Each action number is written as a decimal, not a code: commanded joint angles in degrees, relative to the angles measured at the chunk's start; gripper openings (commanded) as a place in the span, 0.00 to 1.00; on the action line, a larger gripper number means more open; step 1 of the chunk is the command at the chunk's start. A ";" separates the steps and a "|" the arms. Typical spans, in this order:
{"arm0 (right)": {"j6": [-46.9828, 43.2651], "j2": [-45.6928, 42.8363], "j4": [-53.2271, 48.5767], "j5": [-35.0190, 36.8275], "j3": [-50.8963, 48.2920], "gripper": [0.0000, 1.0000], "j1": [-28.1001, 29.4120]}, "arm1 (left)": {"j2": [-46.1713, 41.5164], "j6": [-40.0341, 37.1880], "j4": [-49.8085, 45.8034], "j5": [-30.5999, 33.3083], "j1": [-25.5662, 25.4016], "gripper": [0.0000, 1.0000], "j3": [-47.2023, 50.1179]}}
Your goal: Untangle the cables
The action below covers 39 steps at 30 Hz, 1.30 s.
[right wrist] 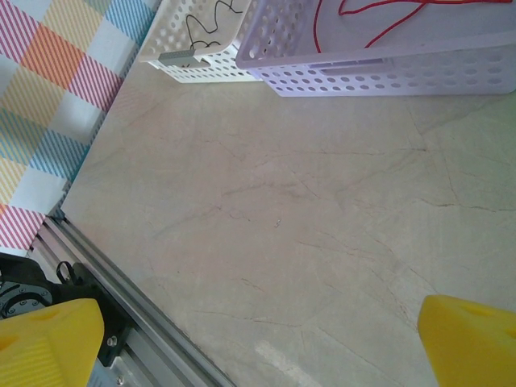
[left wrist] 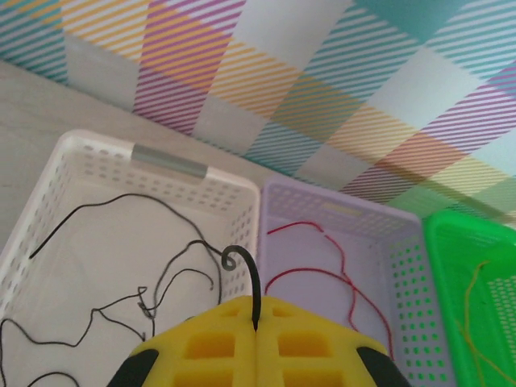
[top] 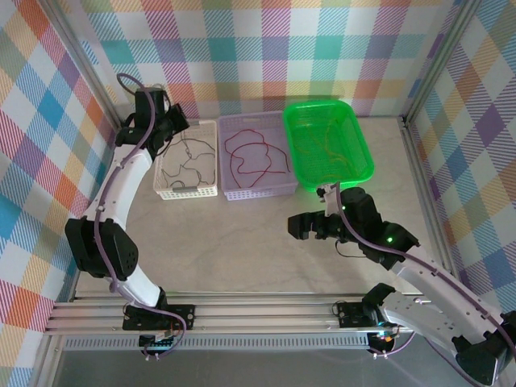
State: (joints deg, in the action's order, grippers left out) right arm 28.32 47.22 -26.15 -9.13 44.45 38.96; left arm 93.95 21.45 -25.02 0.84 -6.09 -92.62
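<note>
1. Left pincer (top: pixel 176 123), at the far left corner of the white perforated plastic basket (top: pixel 187 194); yellow fingers (left wrist: pixel 210 347) clenched together on a thin black cable (left wrist: pixel 253 282), its hooked end rising from the seam between them.
2. Other thin black cables (top: pixel 190 161), in loose, crossing loops on the floor of the white basket.
3. Thin red cables (top: pixel 256 157), in open curves inside the lilac perforated plastic basket (top: pixel 260 192); basket just beside the white one, on its right.
4. Hair-thin yellow-orange cable (left wrist: pixel 469 306), inside the bright green plastic basket (top: pixel 334 184), rightmost of the row; faint in the overhead view.
5. Right pincer (top: pixel 300 226), released, jaws spread wide and grasping nothing; yellow fingers (right wrist: pixel 48 339) over bare, pale veined stone-look tabletop (right wrist: pixel 282 201), well apart from all three baskets and nearer the arm bases.
6. Silver aluminium rail (top: pixel 258 310), along the near tabletop edge, carrying both arm bases.
7. Pastel plaid-patterned walls (top: pixel 322 48), enclosing the tabletop on the left, far and right sides.
</note>
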 commanded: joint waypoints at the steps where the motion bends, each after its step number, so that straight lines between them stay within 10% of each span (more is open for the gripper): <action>1: 0.90 -1.16 0.55 -0.96 -1.20 1.00 -0.11 | 0.13 0.69 2.95 1.09 0.72 0.00 1.88; 39: 1.63 -4.29 -0.89 -0.02 -4.26 1.00 -0.11 | 11.92 8.87 5.51 -0.14 0.73 0.00 12.99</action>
State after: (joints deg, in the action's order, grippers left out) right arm 29.61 43.97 -26.79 -9.08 40.88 38.96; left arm 105.23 29.36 -20.62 1.17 -5.85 -80.03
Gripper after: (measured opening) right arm 0.996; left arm 0.048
